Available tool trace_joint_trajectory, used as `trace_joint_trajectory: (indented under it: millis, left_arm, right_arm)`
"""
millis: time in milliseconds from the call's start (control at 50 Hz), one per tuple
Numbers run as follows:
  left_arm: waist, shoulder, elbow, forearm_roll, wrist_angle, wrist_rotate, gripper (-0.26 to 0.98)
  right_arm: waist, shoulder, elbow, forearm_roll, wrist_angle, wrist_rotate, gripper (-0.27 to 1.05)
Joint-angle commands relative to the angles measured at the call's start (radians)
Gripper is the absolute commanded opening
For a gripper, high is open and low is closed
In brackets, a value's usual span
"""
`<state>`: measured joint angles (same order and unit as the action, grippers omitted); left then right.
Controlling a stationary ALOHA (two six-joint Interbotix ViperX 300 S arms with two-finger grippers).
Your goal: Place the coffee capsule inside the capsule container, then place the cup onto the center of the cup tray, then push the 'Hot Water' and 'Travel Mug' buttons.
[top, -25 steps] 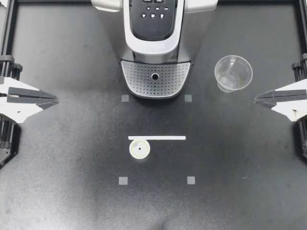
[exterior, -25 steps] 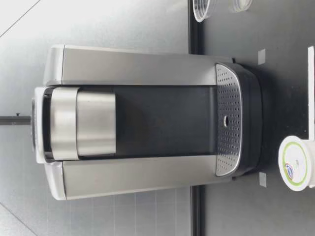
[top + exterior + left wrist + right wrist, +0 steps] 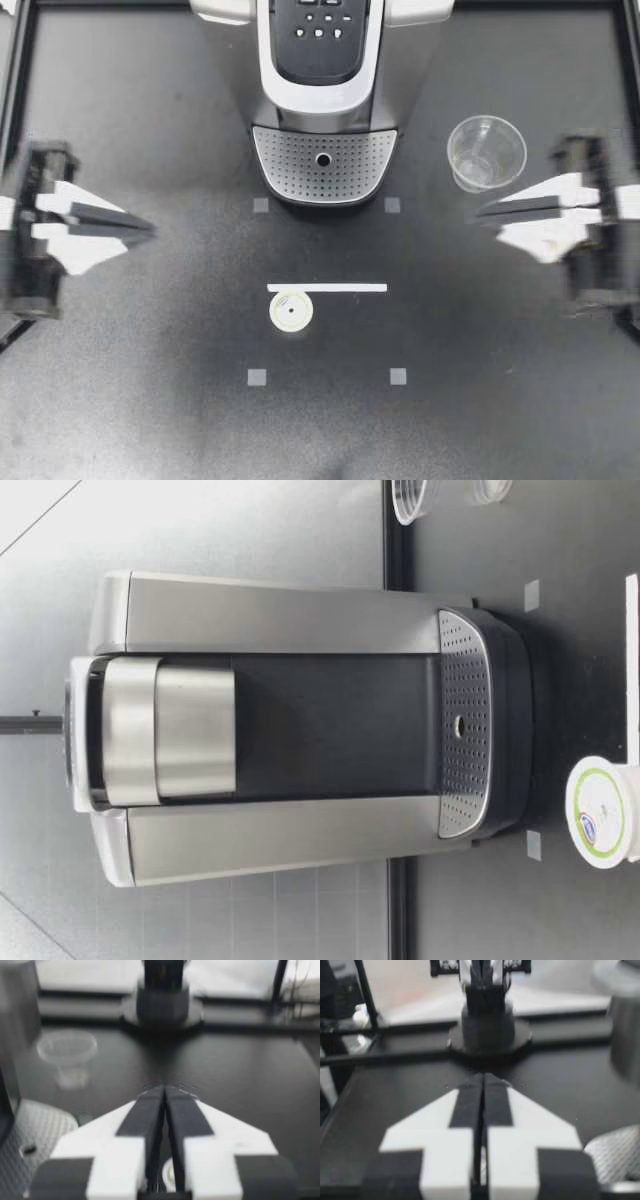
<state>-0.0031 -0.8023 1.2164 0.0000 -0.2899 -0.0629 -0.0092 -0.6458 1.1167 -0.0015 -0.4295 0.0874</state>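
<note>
A white coffee capsule [image 3: 291, 311] with a green ring sits on the black table in front of the coffee machine [image 3: 322, 90]; the low view shows the capsule [image 3: 601, 811] close to that camera. A clear plastic cup [image 3: 486, 153] stands upright to the right of the machine's perforated cup tray [image 3: 323, 163]. My left gripper [image 3: 150, 229] hovers at the table's left side, slightly open and holding nothing, pointing toward the middle. My right gripper [image 3: 482, 212] is shut and holding nothing just below the cup. The left wrist view shows the cup [image 3: 67, 1055] far ahead and the tray [image 3: 35, 1132] beside the gripper.
A white tape strip [image 3: 327, 288] lies just behind the capsule, and small grey squares [image 3: 257, 377] mark the table. The machine's button panel [image 3: 320, 28] faces up at the back. Black frame rails [image 3: 15, 70] border the table.
Both arms have swung inward from the table's sides toward the middle, the left gripper now slightly open, the right still shut. The capsule and cup have not moved.
</note>
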Motion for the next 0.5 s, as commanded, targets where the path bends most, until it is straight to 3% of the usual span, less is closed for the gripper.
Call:
trace_joint_trajectory:
  millis: [0,300,480]
  left_arm:
    - [0.002,0.072,-0.014,0.003,-0.003,-0.014,0.14]
    - [0.002,0.287,-0.071,0.003,0.086,-0.023,0.14]
    - [-0.003,0.356,-0.130,0.003,0.178,-0.009,0.23]
  right_arm:
    - [0.002,0.077,-0.049,0.000,-0.011,0.041,0.08]
    - [0.025,0.370,-0.158,-0.006,-0.003,0.112,0.08]
    - [0.032,0.502,-0.247,-0.011,0.055,0.106,0.08]
